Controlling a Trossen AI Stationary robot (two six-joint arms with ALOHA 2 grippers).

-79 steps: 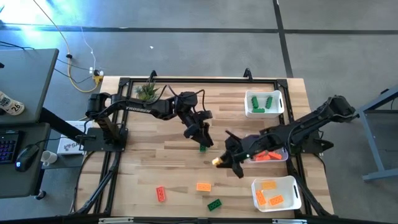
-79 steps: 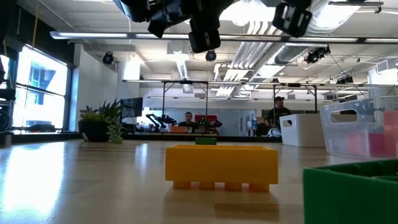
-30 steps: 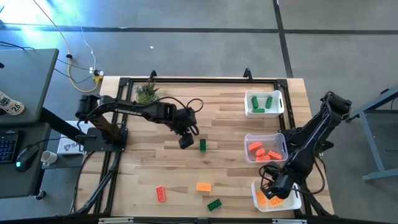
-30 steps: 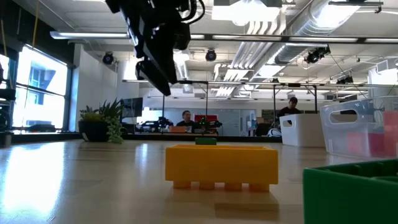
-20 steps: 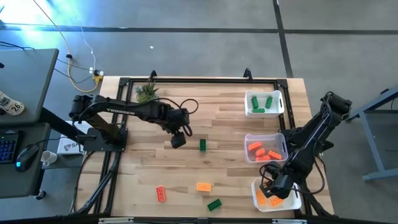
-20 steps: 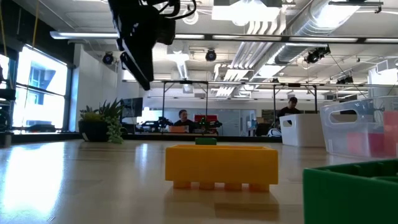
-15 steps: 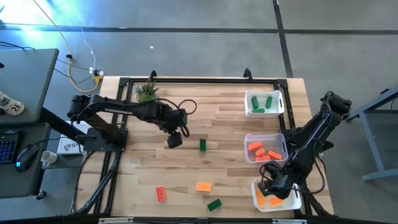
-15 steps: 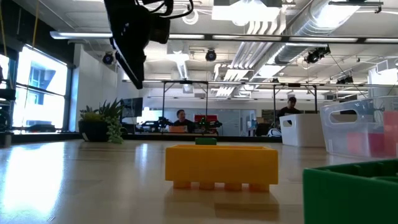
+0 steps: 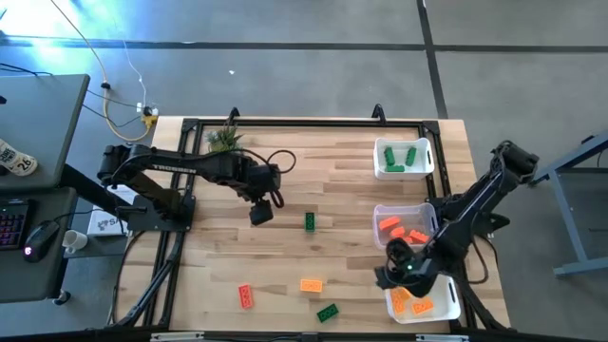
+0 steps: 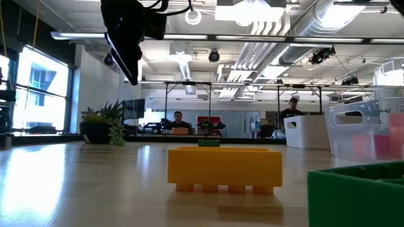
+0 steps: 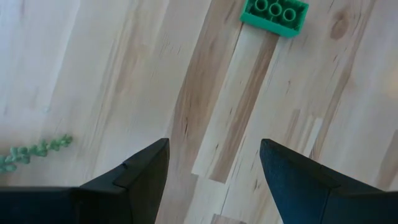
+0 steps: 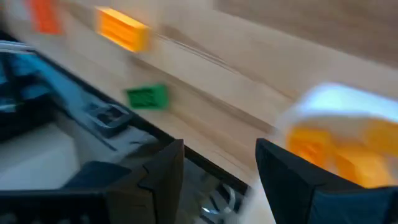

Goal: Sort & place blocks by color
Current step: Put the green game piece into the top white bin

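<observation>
1. Green is the one that matters here: a green block (image 9: 310, 221) sits mid-bench, long axis running from the far edge toward the near edge. The left gripper (image 9: 260, 212) hovers just beside it, on the side toward the bench's left edge, fingers spread wide with nothing in them. In the left wrist view that block (image 11: 274, 15) lies ahead past the fingertips, bare wood in between.
2. The right gripper (image 9: 391, 275) is over by the yellow-orange bin (image 9: 452, 285) at the near right corner, partly spread and empty as far as I can see.
3. Loose stuff along the near edge: a red-orange block (image 9: 246, 296), a yellow-orange block (image 9: 311, 284), another green block (image 9: 328, 312). I'd guess the right arm is nearer to the last two.
4. Green bin (image 9: 381, 150) is at the far right, red-orange bin (image 9: 380, 213) in the middle of the right edge.
5. Nothing really blocks the mid-bench green block; the potted plant (image 9: 224, 140) is well apart at the far edge.
</observation>
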